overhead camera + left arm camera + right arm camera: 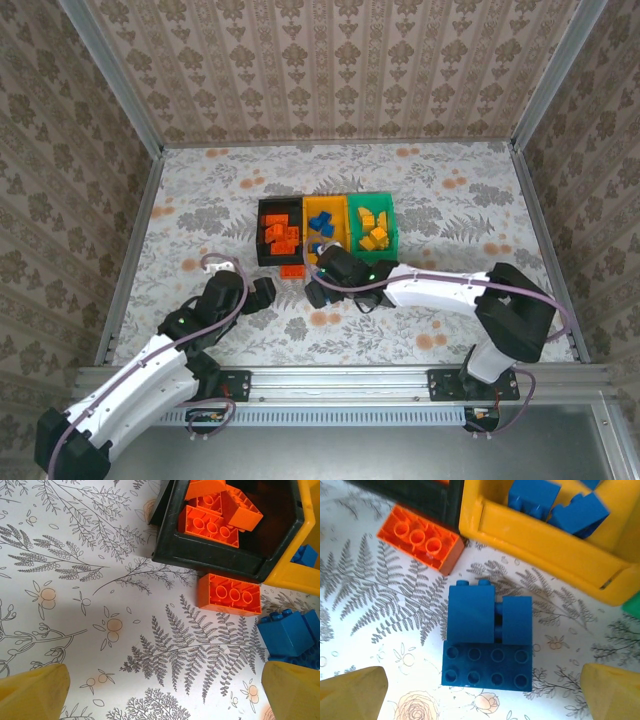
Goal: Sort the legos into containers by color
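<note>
1. Mid-frame: black bin (262,230) holds red-orange bricks (281,235), yellow bin (326,200) blue bricks (322,222), green bin (393,226) yellow bricks (372,228).
2. A loose red-orange brick (292,271) lies just below the black bin.
3. My right gripper (322,264) is beside it.

the orange brick (420,542) and blue bricks (487,667) are smooth, slightly glossy moulded plastic. the yellow bin (540,550) looks like shiny plastic too. the worktop (75,605) carries a matt printed covering.

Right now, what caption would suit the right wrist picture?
Open pincer over blue bricks; an orange brick lies by the black bin.
</note>
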